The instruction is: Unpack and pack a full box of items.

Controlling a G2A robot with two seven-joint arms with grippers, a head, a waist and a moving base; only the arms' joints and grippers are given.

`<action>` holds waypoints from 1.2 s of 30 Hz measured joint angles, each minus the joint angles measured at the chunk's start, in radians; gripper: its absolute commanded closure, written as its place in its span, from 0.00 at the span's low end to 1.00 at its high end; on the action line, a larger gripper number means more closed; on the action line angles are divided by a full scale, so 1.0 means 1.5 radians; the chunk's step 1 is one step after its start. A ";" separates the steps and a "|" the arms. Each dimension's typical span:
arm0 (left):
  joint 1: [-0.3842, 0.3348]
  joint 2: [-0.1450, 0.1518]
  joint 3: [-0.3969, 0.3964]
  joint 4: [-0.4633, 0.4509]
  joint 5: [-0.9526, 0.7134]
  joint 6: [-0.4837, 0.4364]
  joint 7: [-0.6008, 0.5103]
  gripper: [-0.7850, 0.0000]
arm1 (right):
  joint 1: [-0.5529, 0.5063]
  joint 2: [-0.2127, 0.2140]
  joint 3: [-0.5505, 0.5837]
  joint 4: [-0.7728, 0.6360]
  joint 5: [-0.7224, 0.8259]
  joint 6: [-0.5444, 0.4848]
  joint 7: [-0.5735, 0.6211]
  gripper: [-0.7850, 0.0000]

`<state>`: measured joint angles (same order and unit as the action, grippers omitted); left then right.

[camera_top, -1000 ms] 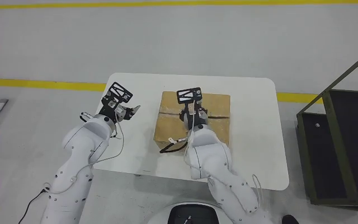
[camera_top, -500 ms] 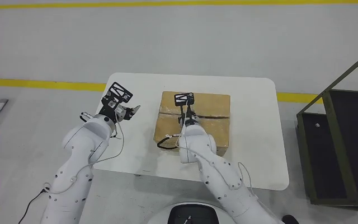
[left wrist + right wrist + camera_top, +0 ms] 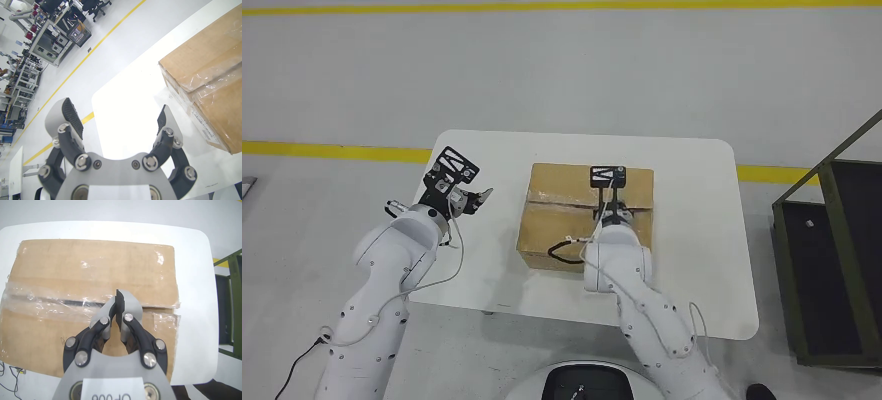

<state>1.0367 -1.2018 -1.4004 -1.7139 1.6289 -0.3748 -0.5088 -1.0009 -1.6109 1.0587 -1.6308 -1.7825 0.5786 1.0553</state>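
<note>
While the closed, empty right end effector sits at the taped seam of the box on the desk and the open left end effector hangs beside it without bracing, a push here may skid along the tape or shove the box.

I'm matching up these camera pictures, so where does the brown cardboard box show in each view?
Top view: brown taped cardboard box, middle of the white table.
Left wrist view: box beyond the open left hand.
Right wrist view: box under the shut right hand.
Shared landmark: its clear tape seam.
</note>
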 measured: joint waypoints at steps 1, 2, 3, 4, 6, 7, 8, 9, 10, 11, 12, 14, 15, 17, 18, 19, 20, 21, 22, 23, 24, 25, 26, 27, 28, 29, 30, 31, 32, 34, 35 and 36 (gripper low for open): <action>0.000 0.000 0.000 0.000 0.000 0.000 0.000 0.00 | -0.005 0.000 0.002 -0.008 -0.006 0.003 0.006 1.00; 0.000 0.000 0.000 0.000 0.000 0.000 0.000 0.00 | -0.013 -0.001 0.004 -0.021 -0.012 0.007 0.012 1.00; 0.000 0.000 0.000 0.000 0.000 0.000 0.000 0.00 | -0.017 -0.002 0.005 -0.035 -0.015 0.012 0.013 1.00; 0.000 0.000 0.000 0.000 0.000 0.000 0.000 0.00 | -0.021 -0.003 0.005 -0.051 -0.013 0.015 0.011 1.00; 0.000 0.000 0.000 0.000 0.000 0.000 0.000 0.00 | -0.020 -0.007 -0.001 -0.081 0.004 0.008 -0.010 1.00; 0.000 0.000 0.000 0.000 0.000 0.000 0.000 0.00 | -0.016 -0.009 -0.005 -0.084 0.011 -0.001 -0.020 1.00; 0.000 0.000 0.000 0.000 0.000 0.000 0.000 0.00 | -0.007 -0.011 -0.012 -0.082 0.020 -0.012 -0.033 1.00; 0.000 0.000 0.000 0.000 0.000 0.000 0.000 0.00 | 0.002 -0.013 -0.017 -0.076 0.028 -0.020 -0.044 1.00; 0.000 0.000 0.000 0.000 0.000 0.000 0.000 0.00 | 0.012 -0.016 -0.023 -0.065 0.036 -0.028 -0.056 1.00; 0.000 0.000 0.000 0.000 0.000 0.000 0.000 0.00 | 0.026 -0.019 -0.032 -0.044 0.044 -0.038 -0.076 1.00; 0.000 0.000 0.000 0.000 0.000 0.000 0.000 0.00 | 0.037 -0.022 -0.037 -0.023 0.049 -0.043 -0.091 1.00; 0.000 0.000 0.000 0.000 0.000 0.000 0.000 0.00 | 0.063 -0.028 -0.045 0.033 0.065 -0.048 -0.122 1.00; 0.000 0.000 0.000 0.000 0.000 0.000 0.000 0.00 | 0.073 -0.031 -0.048 0.060 0.069 -0.048 -0.133 1.00; 0.000 0.000 0.000 0.000 0.000 0.000 0.000 0.00 | 0.094 -0.036 -0.050 0.117 0.077 -0.039 -0.144 1.00; 0.000 0.000 0.000 0.000 0.000 0.000 0.000 0.00 | 0.100 -0.039 -0.050 0.138 0.078 -0.032 -0.143 1.00; 0.000 0.000 0.000 0.000 0.000 0.000 0.000 0.00 | 0.106 -0.040 -0.048 0.157 0.078 -0.026 -0.140 1.00; 0.000 0.000 0.000 0.000 0.000 0.000 0.000 0.00 | 0.113 -0.042 -0.044 0.177 0.078 -0.019 -0.134 1.00; 0.000 0.000 0.000 0.000 0.000 0.000 0.000 0.00 | 0.116 -0.043 -0.039 0.189 0.076 -0.016 -0.128 1.00; 0.000 0.000 0.000 0.000 0.000 0.000 0.000 0.00 | 0.119 -0.043 -0.034 0.199 0.075 -0.013 -0.120 1.00; 0.000 0.000 0.000 0.000 0.000 0.000 0.000 0.00 | 0.120 -0.043 -0.028 0.209 0.070 -0.012 -0.110 1.00; 0.000 0.000 0.000 0.000 0.000 0.000 0.000 0.00 | 0.120 -0.043 -0.022 0.213 0.066 -0.011 -0.101 1.00; 0.000 0.000 0.000 0.000 0.000 0.000 0.000 0.00 | 0.120 -0.043 -0.016 0.214 0.061 -0.010 -0.093 1.00; 0.000 0.000 0.000 0.000 0.000 0.000 0.000 0.00 | 0.117 -0.042 -0.008 0.211 0.053 -0.007 -0.082 1.00; 0.000 0.000 0.000 0.000 0.000 0.000 0.000 0.00 | 0.115 -0.041 -0.002 0.205 0.046 -0.006 -0.073 1.00; 0.000 0.000 0.000 0.000 0.000 0.000 0.000 0.00 | 0.111 -0.040 0.004 0.198 0.038 -0.006 -0.065 1.00; 0.000 0.000 0.000 0.000 0.000 0.000 0.000 0.00 | 0.106 -0.039 0.012 0.188 0.029 -0.006 -0.054 1.00; 0.000 0.000 0.000 0.000 0.000 0.000 0.000 0.00 | 0.102 -0.038 0.017 0.179 0.020 -0.008 -0.045 1.00; 0.000 0.000 0.000 0.000 0.000 0.000 0.000 0.00 | 0.098 -0.037 0.023 0.171 0.012 -0.011 -0.037 1.00; 0.000 0.000 0.000 0.000 0.000 0.000 0.000 0.00 | 0.091 -0.036 0.029 0.158 0.002 -0.016 -0.025 1.00; 0.000 0.000 0.000 0.000 0.000 0.000 0.000 0.00 | 0.081 -0.035 0.038 0.138 -0.011 -0.022 -0.010 1.00; 0.000 0.000 0.000 0.000 0.000 0.000 0.000 0.00 | 0.073 -0.034 0.043 0.123 -0.019 -0.027 -0.001 1.00; 0.000 0.000 0.000 0.000 0.000 0.000 0.000 0.00 | 0.066 -0.034 0.046 0.112 -0.025 -0.030 0.006 1.00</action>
<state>1.0367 -1.2018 -1.4004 -1.7139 1.6289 -0.3748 -0.5088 -0.9012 -1.6616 1.1276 -1.4628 -1.8202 0.5338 1.0636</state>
